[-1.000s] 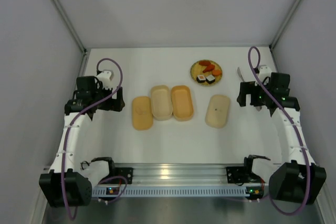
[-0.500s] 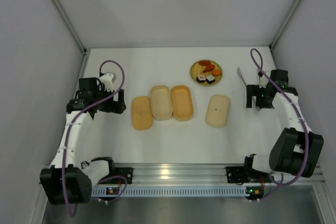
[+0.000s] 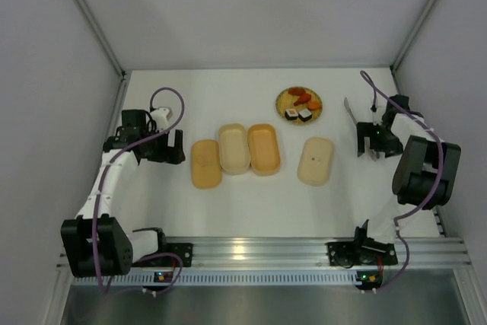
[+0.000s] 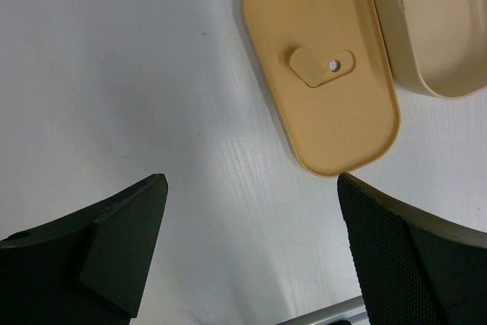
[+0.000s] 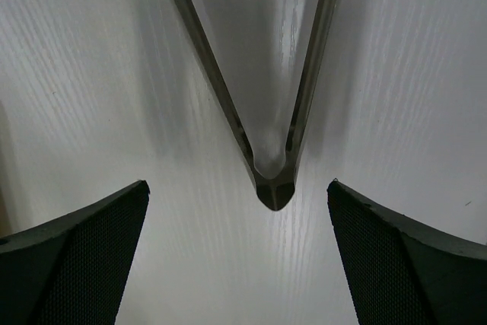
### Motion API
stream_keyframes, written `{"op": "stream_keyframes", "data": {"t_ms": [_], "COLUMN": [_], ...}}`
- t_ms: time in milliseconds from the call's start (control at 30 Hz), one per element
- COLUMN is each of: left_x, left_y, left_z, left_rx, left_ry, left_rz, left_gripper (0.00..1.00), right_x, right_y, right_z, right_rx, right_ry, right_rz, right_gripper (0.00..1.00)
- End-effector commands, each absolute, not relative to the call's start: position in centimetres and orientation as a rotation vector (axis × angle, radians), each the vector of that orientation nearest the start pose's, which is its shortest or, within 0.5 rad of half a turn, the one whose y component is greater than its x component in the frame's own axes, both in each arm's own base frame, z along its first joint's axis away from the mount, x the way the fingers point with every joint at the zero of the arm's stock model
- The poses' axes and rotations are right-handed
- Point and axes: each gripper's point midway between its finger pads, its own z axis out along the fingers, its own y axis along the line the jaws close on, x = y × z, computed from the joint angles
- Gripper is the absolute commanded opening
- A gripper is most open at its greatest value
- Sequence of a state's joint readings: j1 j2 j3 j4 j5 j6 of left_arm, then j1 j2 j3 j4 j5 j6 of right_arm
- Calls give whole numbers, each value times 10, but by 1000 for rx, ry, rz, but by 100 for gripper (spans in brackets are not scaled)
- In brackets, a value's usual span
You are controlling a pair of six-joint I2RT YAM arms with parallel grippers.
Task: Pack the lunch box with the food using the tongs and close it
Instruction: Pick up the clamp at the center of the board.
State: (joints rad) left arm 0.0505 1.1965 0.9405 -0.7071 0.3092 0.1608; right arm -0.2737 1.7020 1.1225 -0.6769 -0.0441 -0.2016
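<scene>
now the right gripper [image 5: 237,183] hangs with its jaws wide apart, straddling the hinged end of the tongs [image 5: 272,176]. the wrist view shows no finger touching them. the tongs lie flat on the counter [image 3: 251,211], to the right of the woven plate [image 3: 283,104], their two arms fanning away from the wrist.

over the last second the right arm has lowered this gripper and moved it slightly to the right until it sat over the tongs' hinge. that reads as lining up for the pick, probably the first step of the packing.

the left gripper [image 4: 251,180] is also spread open and empty. it has crept a little toward the orange lid [image 4: 319,74] and hovers just short of it.

nothing else has shifted. the sushi rolls [image 3: 298,114] and orange-red pieces [image 3: 304,98] remain on the woven plate. nearer the arm bases than the plate and a little left of it stand the pale tray [image 3: 234,148] and orange tray [image 3: 263,148], side by side and unfilled. the pale lid [image 3: 316,160] lies almost straight below the plate, so no food is packed yet.
</scene>
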Motion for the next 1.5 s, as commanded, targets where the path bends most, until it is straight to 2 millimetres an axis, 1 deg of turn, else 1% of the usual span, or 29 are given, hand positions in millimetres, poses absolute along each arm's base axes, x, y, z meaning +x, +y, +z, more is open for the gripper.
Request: {"op": "stream_keyframes", "data": {"t_ms": [0,133,533,633,700,833,967,1033,1067,1133,1167,1200,1233,1267,1300,1367,1400,1467], "left_x": [302,308,318,319,319,318,317,317,317,316,316,314,314,313,312,310,309,308], "left_y": [-34,-35,-35,-35,-34,-35,-35,-35,-35,-34,-33,-33,-32,-32,-31,-30,-31,-30], "left_z": [146,142,137,138,138,141,143,145,147,149,150,152,153,154,156,156,157,159], "left_rx": [298,296,275,269,266,266,264,268,269,272,275,281,284,287,288,292,294,296], "left_ry": [2411,2423,2436,2435,2436,2428,2422,2418,2413,2412,2406,2406,2403,2401,2397,2395,2394,2388], "left_rz": [-298,-307,-318,-316,-313,-315,-319,-316,-313,-303,-298,-290,-284,-282,-275,-269,-269,-263], "left_gripper": [98,98,98,98,98,98,98,98,98,98,98,98,98,98,98,98,98,98], "right_x": [359,379,437,443,443,435,427,423,421,420,419,419,420,421,422,421,422,418], "right_y": [-104,-106,-113,-107,-104,-101,-99,-96,-96,-94,-94,-91,-89,-86,-86,-81,-81,-77], "right_z": [51,41,30,27,26,21,15,13,12,16,19,24,36,43,60,77,95,110], "right_rx": [80,67,88,82,77,62,45,38,36,27,25,16,10,5,-4,-21,-31,-51], "right_ry": [2712,2703,2664,2668,2673,2691,2713,2724,2727,2721,2718,2708,2685,2668,2634,2610,2574,2556], "right_rz": [-47,-15,50,97,118,133,137,148,151,158,163,180,183,200,197,215,205,214], "right_gripper": [99,99,99,97,95,87,72,66,60,54,49,47,42,40,38,32,30,25]}}
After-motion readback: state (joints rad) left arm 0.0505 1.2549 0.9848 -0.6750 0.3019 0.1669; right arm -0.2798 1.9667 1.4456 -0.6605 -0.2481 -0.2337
